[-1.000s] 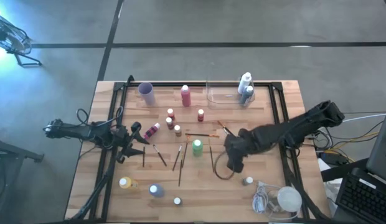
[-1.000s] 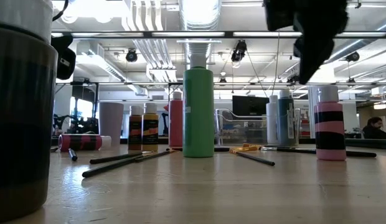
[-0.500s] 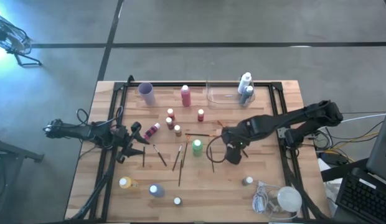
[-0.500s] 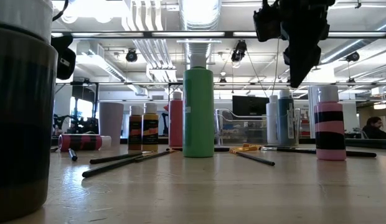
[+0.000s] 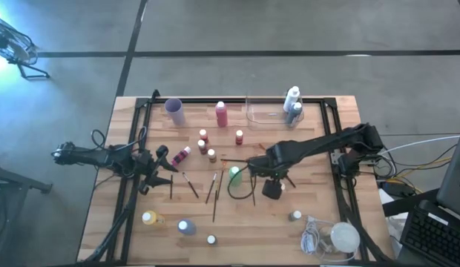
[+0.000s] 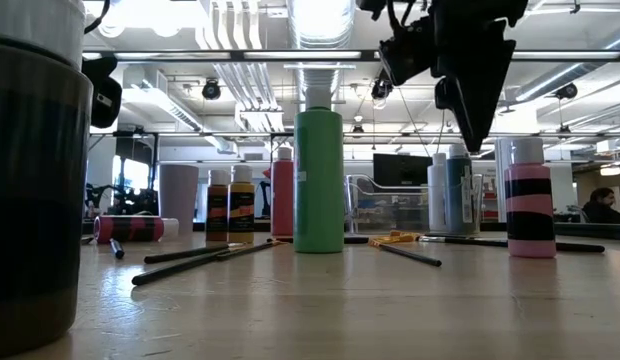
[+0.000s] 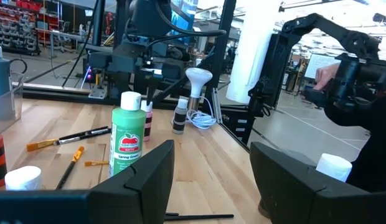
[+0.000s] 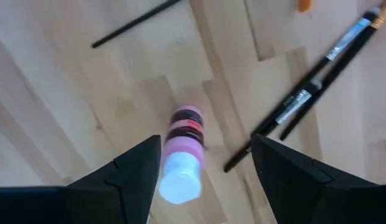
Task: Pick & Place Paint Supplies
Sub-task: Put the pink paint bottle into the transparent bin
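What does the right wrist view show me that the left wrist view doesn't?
Right wrist only: a top-down look at a pink bottle, lined up between the right hand's open fingers. Left wrist only: past the open left hand, the upright green bottle, the white lump with its cord, and the right arm. Both: the wooden table with dark paintbrushes lying on it.

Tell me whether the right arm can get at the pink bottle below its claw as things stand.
Probably yes. The right claw hangs open above the pink bottle, which sits apart from the paintbrushes beside it, with nothing in between.
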